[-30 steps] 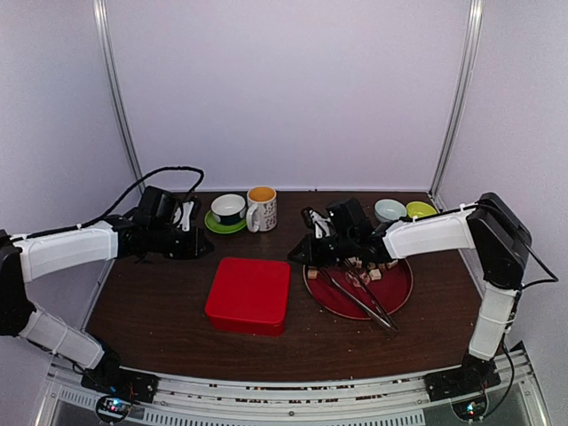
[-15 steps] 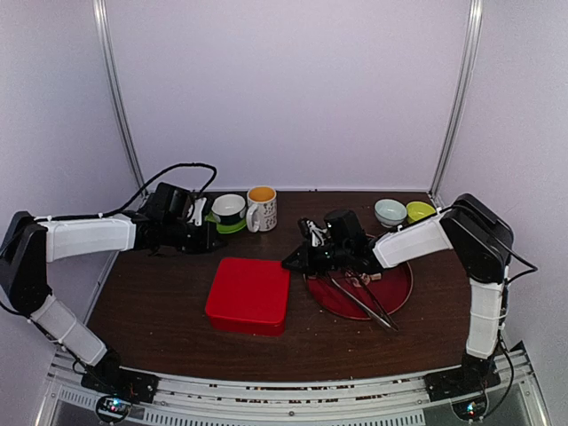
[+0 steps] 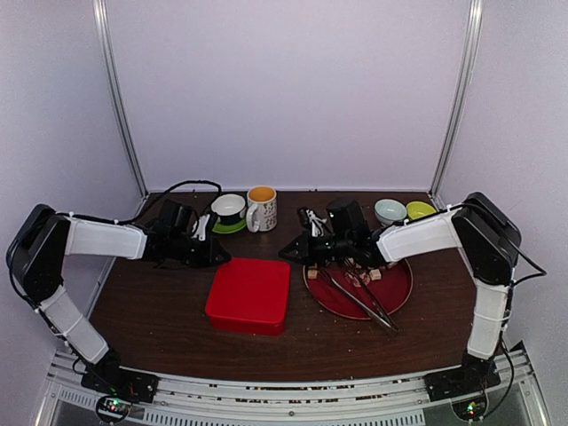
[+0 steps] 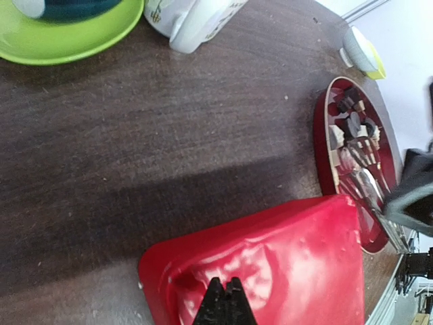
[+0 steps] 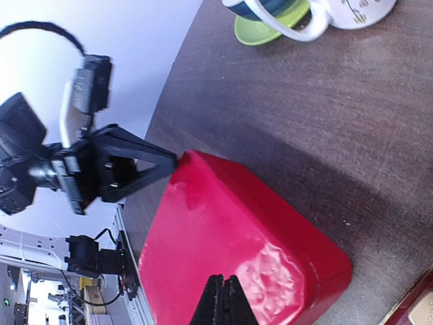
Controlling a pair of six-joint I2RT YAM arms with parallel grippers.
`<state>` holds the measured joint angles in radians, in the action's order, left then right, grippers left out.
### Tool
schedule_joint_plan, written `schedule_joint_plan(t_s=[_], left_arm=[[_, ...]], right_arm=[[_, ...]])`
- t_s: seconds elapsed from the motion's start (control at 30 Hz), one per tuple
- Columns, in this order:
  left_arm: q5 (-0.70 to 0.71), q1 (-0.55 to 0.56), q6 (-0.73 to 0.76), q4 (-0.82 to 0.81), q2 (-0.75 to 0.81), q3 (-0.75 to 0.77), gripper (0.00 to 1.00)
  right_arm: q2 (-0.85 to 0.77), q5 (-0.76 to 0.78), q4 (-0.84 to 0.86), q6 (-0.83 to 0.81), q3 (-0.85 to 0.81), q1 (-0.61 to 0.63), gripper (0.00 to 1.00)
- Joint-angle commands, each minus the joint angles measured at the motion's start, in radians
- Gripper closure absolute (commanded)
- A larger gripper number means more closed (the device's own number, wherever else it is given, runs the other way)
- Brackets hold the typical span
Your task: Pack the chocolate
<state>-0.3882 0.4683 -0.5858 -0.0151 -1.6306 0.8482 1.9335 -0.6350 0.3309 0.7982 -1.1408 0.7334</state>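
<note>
Reaching past chocolate (image 3: 374,274), right arm (image 3: 417,238) outstretched

1. The box (image 3: 248,295) is sitting in the middle of the surface (image 3: 151,311).
2. The tray (image 3: 401,286) is lying just right of the box, with the chocolate (image 3: 366,274) sitting in its far part and the tongs (image 3: 366,302) lying across it toward the near right.
3. The cup (image 3: 229,208) is standing on a saucer (image 3: 235,227) behind the box, and the mug (image 3: 262,208) is standing just right of it.
4. A bowl (image 3: 390,210) and a second bowl (image 3: 420,210) are sitting side by side behind the tray.
5. The left hand (image 3: 224,257) is hanging at the box's far left corner, and the right hand (image 3: 285,253) is hanging at its far right corner.
</note>
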Motion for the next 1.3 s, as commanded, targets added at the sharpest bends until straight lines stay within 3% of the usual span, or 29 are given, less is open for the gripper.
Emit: schedule_joint_plan(t_s=[0.0,0.13,0.33,0.5,0.67,1.0,1.27], left_arm=[[0.026,-0.008,0.011,0.051,0.134,-0.017,1.00],[0.000,-0.007,-0.001,0.051,0.183,-0.075,1.00],[-0.019,0.040,-0.031,0.076,0.391,-0.240,1.00],[-0.033,0.088,-0.079,0.125,0.593,-0.374,1.00],[-0.069,0.134,-0.144,0.108,0.739,-0.464,1.00],[-0.084,0.158,-0.144,0.066,0.696,-0.498,1.00],[-0.063,0.158,-0.067,0.136,0.629,-0.313,1.00]], right_arm=[[0.094,0.000,-0.025,-0.024,0.028,-0.010,1.00],[0.082,-0.003,0.030,-0.006,0.059,-0.017,1.00],[-0.108,-0.043,0.040,-0.047,0.174,0.009,1.00],[-0.252,-0.036,-0.012,-0.098,0.282,0.115,1.00],[-0.266,-0.020,0.125,0.000,0.392,0.231,1.00],[-0.173,0.015,0.269,0.086,0.399,0.286,1.00],[-0.217,0.028,0.136,0.016,0.306,0.286,1.00]])
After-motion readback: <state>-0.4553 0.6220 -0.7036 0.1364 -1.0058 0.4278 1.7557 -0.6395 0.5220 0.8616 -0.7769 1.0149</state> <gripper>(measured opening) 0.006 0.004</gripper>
